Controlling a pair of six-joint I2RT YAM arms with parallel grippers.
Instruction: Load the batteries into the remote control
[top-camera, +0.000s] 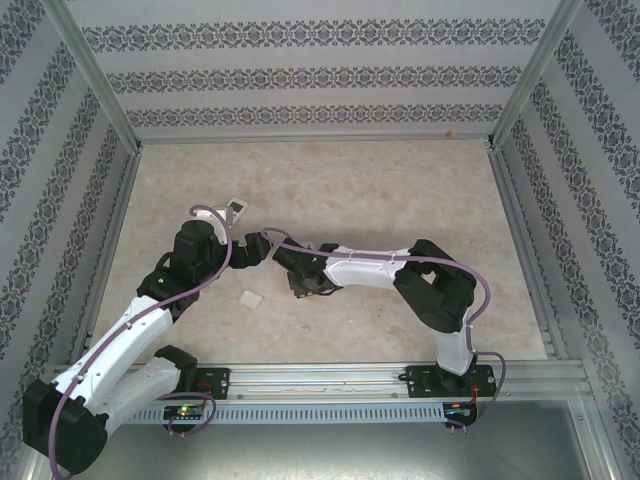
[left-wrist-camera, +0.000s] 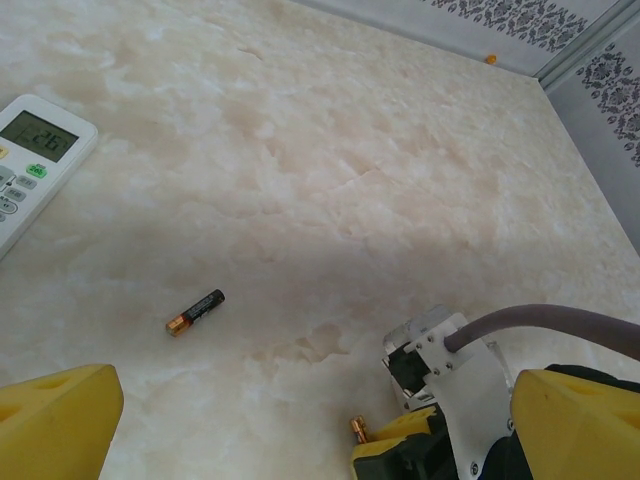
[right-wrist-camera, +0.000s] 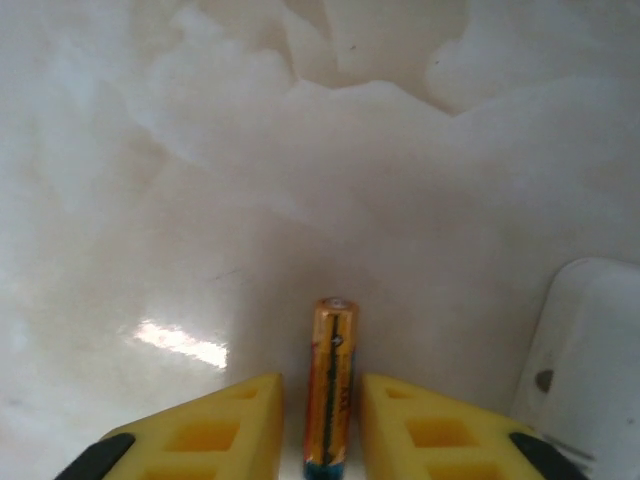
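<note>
Probably light, rigid, slick and apt to roll, so best pinched mid-barrel: orange-gold battery (right-wrist-camera: 333, 360) at lower centre of the right wrist view, closely flanked by right tool (right-wrist-camera: 321, 400) — not yet clamped; left tool (left-wrist-camera: 315, 400) spread wide.

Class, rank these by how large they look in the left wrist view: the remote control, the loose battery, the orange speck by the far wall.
1. remote control, largest, though cut off by the frame.
2. battery.
3. orange speck, smallest; it lies farthest from the camera, so its true size is unsure.
</note>
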